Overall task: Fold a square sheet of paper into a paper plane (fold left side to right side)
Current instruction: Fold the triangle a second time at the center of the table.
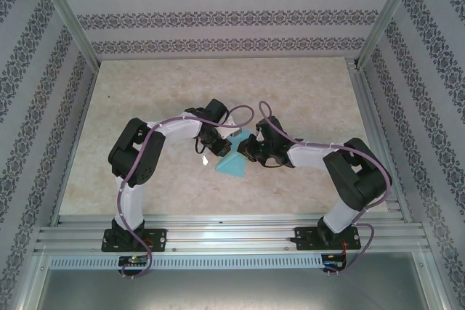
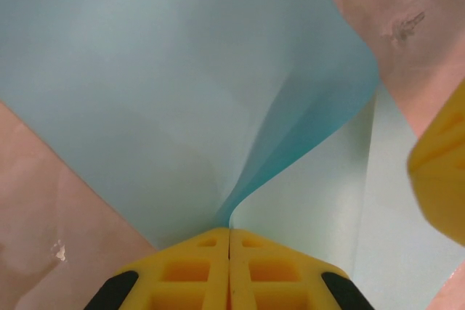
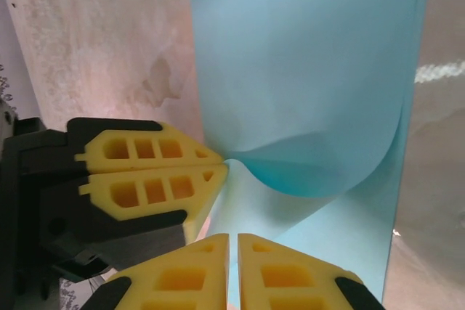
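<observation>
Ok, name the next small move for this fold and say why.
Probably lower the left gripper a little toward the right gripper, laying its pinched edge onto the layer below. Only the left gripper's fingers are shut on the square sheet of paper, which arches in a loose curl, uncreased.

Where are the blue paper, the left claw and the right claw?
blue paper (image 2: 145, 70): left wrist view, raised flap.
left claw (image 2: 229, 241): left wrist view, between fingertips.
right claw (image 3: 233, 246): right wrist view, between fingertips.
</observation>
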Action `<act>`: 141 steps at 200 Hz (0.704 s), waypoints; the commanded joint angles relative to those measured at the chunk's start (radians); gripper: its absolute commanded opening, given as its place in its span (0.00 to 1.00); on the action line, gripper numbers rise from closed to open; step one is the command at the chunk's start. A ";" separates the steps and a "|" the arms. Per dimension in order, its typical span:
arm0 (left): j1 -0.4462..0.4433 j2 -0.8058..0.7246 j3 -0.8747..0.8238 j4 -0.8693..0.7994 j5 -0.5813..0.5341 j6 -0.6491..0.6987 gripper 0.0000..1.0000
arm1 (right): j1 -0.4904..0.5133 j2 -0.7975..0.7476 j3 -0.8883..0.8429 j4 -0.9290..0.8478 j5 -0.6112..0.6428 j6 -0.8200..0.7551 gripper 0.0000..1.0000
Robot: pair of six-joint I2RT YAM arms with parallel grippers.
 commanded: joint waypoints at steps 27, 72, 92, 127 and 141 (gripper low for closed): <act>-0.002 0.036 0.026 0.023 0.035 0.001 0.07 | -0.008 0.026 0.024 0.064 0.011 0.033 0.12; -0.004 0.040 0.035 0.027 0.049 -0.002 0.07 | 0.002 0.052 0.037 0.084 0.006 0.044 0.12; -0.006 0.045 0.037 0.025 0.048 -0.002 0.07 | 0.006 0.067 0.045 0.092 0.008 0.048 0.12; -0.006 0.046 0.036 0.024 0.046 -0.002 0.07 | 0.010 0.089 0.048 0.076 0.017 0.049 0.12; -0.006 0.046 0.036 0.025 0.047 -0.002 0.07 | 0.011 0.093 0.046 0.065 0.020 0.048 0.12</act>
